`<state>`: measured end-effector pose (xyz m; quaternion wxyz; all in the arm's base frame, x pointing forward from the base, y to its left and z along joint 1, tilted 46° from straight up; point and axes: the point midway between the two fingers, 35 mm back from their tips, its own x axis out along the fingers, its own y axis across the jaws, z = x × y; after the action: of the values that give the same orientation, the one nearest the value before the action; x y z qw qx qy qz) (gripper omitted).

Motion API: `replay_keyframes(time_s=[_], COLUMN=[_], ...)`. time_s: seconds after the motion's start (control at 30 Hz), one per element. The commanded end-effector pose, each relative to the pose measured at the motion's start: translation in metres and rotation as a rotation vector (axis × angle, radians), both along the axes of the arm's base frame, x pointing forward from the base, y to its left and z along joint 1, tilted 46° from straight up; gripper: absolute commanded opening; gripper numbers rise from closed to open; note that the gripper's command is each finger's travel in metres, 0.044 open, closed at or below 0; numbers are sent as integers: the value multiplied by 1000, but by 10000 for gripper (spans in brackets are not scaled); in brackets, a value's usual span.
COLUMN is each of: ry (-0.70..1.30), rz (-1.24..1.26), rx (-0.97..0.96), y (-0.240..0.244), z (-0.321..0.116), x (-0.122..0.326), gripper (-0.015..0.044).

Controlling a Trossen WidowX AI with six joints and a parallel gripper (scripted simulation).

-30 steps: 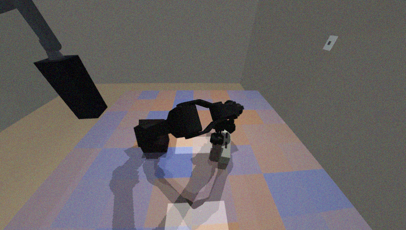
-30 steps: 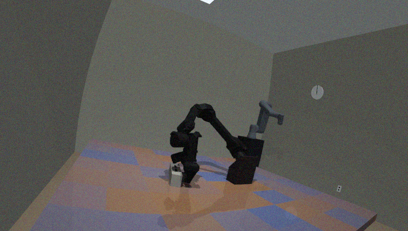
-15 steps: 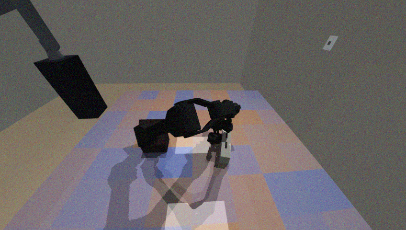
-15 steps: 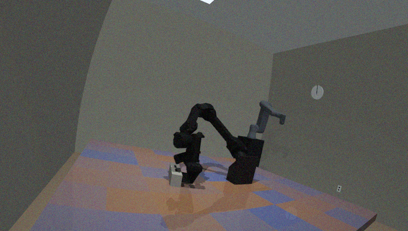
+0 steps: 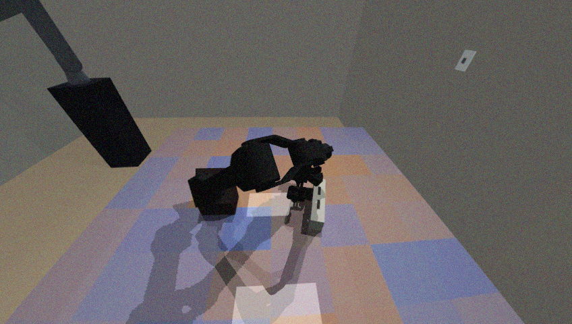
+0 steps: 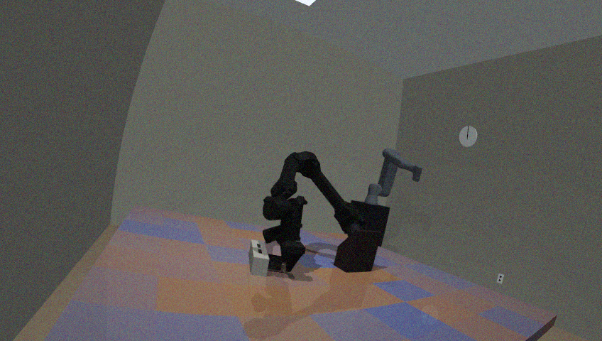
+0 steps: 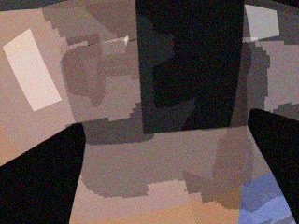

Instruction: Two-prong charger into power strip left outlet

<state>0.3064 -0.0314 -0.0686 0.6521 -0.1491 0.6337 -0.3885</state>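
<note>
Your end effector (image 5: 299, 195) hangs spread wide, grasping nothing. The dark block-shaped charger (image 7: 187, 56) lies on the patchwork desk (image 5: 421, 273) beside the pale boxy power strip (image 5: 318, 204), mid-desk. Both outlets show bare: grasp and insertion remain.

The black arm (image 5: 256, 166) bends low over the patchwork bench (image 5: 401, 256) of blue, orange and pale squares. Its gripper (image 5: 299, 195) hangs just beside the pale power strip (image 5: 318, 202), on that strip's left side, fingers spread wide with nothing between them. Dark slots show along the strip's top face. Long shadows of the arm fall toward the near edge.
</note>
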Motion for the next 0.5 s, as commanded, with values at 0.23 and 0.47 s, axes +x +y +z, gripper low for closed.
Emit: replay_keyframes(time_s=[0.23,0.47], ry=[-1,-1], rz=[-3,-4], rx=[2,2], y=[4,6], z=[-3,-5], x=[-15,-23], gripper=[440,440])
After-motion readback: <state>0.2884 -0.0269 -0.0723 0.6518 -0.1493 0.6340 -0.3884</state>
